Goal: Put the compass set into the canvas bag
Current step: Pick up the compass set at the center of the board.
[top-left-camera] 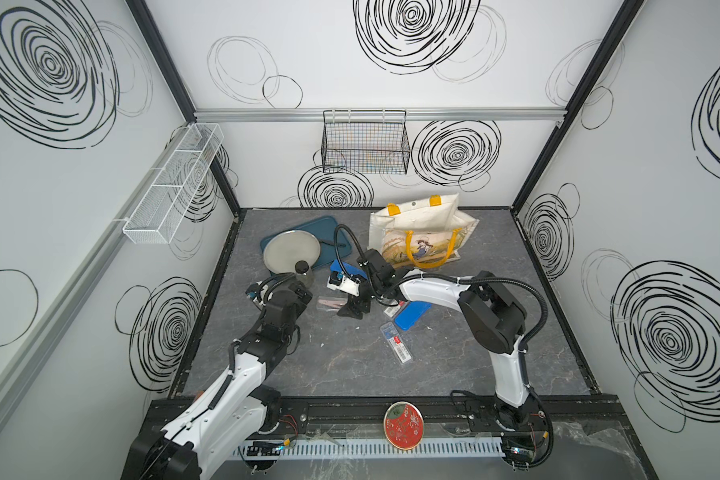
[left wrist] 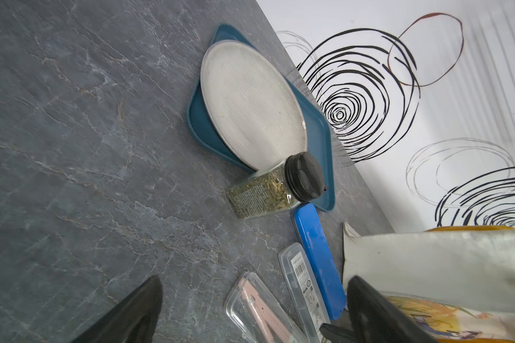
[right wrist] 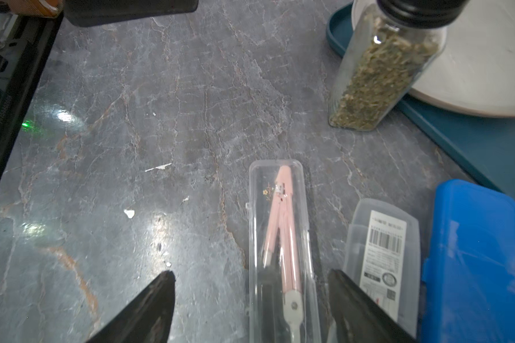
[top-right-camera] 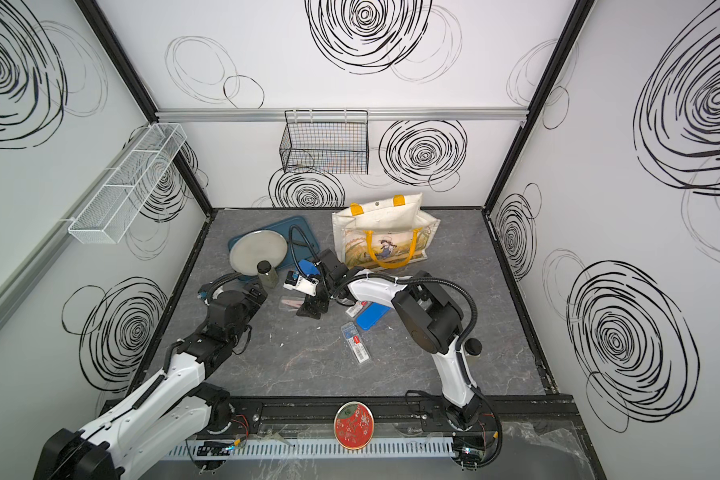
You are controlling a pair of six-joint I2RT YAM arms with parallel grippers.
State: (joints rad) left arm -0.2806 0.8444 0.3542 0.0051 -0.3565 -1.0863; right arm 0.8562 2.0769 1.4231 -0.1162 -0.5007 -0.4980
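The compass set (right wrist: 280, 237) is a clear plastic case with a pink compass inside, lying flat on the grey table (top-left-camera: 350, 365) in both top views (top-left-camera: 328, 304) (top-right-camera: 289, 302). My right gripper (right wrist: 252, 276) is open and low over the case's near end, one finger on each side, not closed on it (top-left-camera: 352, 311). My left gripper (left wrist: 254, 282) is open and empty, to the left of the case (left wrist: 259, 308). The canvas bag (top-left-camera: 425, 224) (top-right-camera: 387, 226), cream with yellow handles and a girl picture, stands at the back of the table, mouth upward.
A spice jar (top-left-camera: 303, 272) stands by a grey plate (top-left-camera: 292, 249) on a blue tray (top-left-camera: 308, 226). Blue cases (top-left-camera: 412, 316) (right wrist: 473, 261) and clear barcoded cases (top-left-camera: 396, 343) (right wrist: 382, 237) lie close to the compass set. A wire basket (top-left-camera: 364, 141) hangs on the back wall.
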